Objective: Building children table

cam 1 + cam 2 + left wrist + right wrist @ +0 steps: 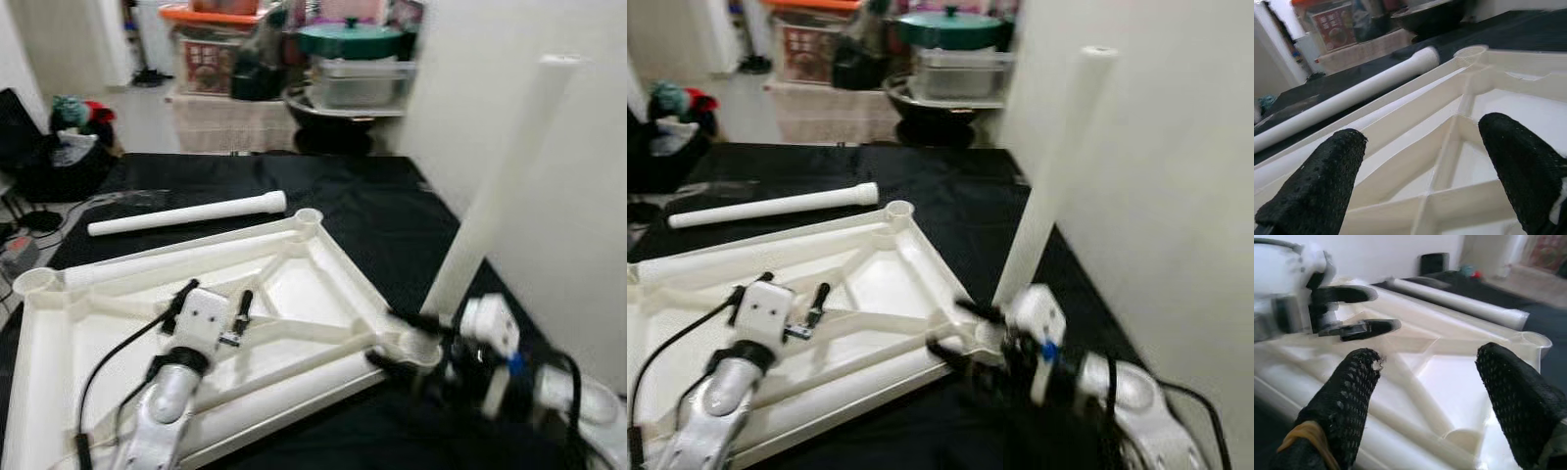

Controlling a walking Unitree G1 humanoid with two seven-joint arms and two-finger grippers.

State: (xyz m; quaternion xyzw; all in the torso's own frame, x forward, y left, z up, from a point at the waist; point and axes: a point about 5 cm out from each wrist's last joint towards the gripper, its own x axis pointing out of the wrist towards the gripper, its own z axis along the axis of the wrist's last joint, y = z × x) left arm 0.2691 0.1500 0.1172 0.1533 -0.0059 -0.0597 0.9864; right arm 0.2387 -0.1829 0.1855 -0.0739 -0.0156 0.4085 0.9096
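The white table top (294, 284) lies upside down on a black mat (392, 225). One white leg (500, 186) rises tilted at the top's right corner, its foot hidden behind my right wrist. A second leg (186, 213) lies on the mat beyond the top, and a third (294, 392) rests along the near edge. My left gripper (211, 302) hovers open over the ribbed underside (1449, 142), with nothing between its fingers (1317, 191). My right gripper (400, 340) is open at the right corner, with nothing between its fingers (1520, 401), and it faces the left gripper (1371, 311).
A white wall (578, 196) runs close along the mat's right side. Behind the mat stand a low table with metal trays and a green lidded pot (351, 39), plus boxes (211, 59). Bags and clutter (69, 137) sit on the floor at the left.
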